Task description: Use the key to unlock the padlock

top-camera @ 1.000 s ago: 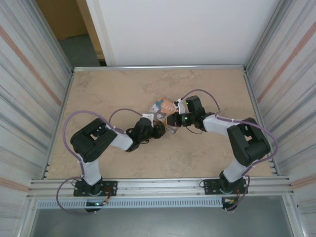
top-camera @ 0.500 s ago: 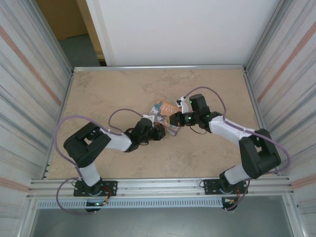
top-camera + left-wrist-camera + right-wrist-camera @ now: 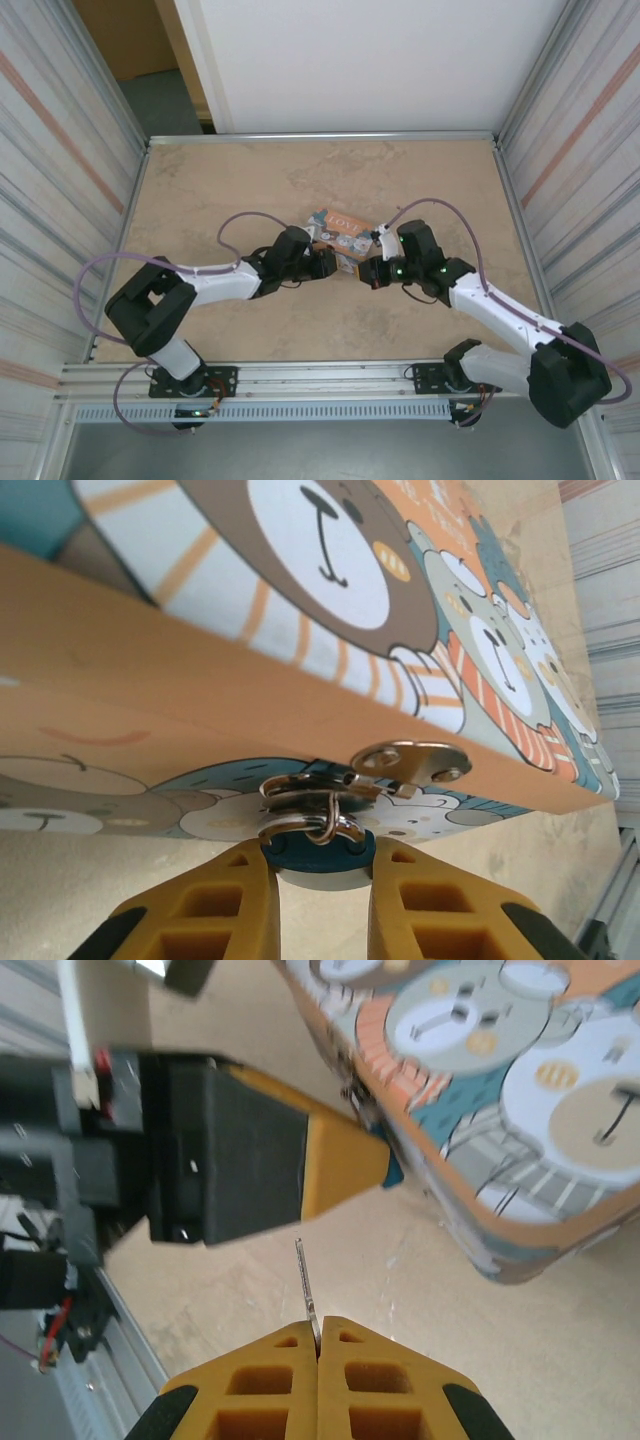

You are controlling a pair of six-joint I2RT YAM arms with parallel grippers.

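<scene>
So the padlock [image 3: 316, 852], a little teal one, hangs off the metal hasp [image 3: 410, 761] on the near side of the cartoon bear box [image 3: 337, 226], which sits around the middle of the table [image 3: 220, 180]. The left gripper [image 3: 318, 872] has it pinched, 1 yellow finger [image 3: 205, 910] on each side of the lock body, with the shackle looped through the hasp ring. The right gripper [image 3: 318, 1332] sits just to the right, its 2 fingers squeezed flat together on the key [image 3: 305, 1280], thin blade sticking straight out. In the right wrist view the blade points at the left gripper's black and yellow finger, with a gap in between. From the top, both grippers are nose to nose just near of the box, close but apart.
</scene>
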